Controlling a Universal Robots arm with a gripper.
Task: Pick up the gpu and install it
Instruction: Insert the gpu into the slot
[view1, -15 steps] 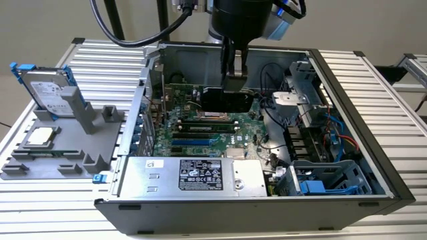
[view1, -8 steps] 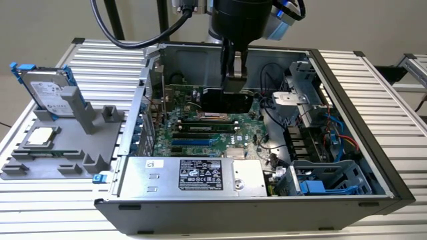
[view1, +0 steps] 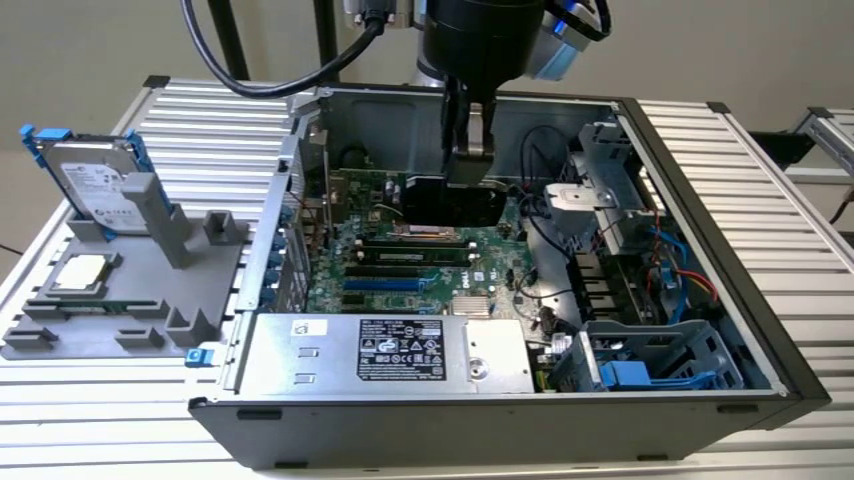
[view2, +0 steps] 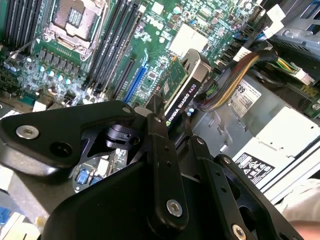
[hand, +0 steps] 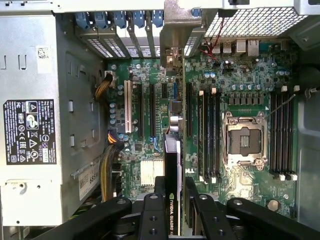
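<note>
My gripper (view1: 470, 150) reaches down into the open computer case (view1: 747, 330) and is shut on the gpu (view1: 454, 200), a thin card with a black shroud. In the first wrist view the gpu (hand: 172, 160) shows edge-on between the two fingers (hand: 161, 192). Its silver bracket (hand: 172, 30) points at the case's rear slot openings. The card hangs over the green motherboard (hand: 235, 65), between the expansion slots (hand: 151, 110) and the memory slots (hand: 205, 135). In the second wrist view the gpu (view2: 181, 85) sticks out past my gripper (view2: 172, 117). I cannot tell whether it touches a slot.
A silver hard drive with blue clips (view1: 100, 185) and a square processor chip (view1: 83, 272) sit on a grey fixture at the exterior view's left. Inside the case are the power supply (view1: 387, 350), the open processor socket (hand: 245, 140), cable bundles (view2: 235, 75) and a drive cage (view1: 654, 365).
</note>
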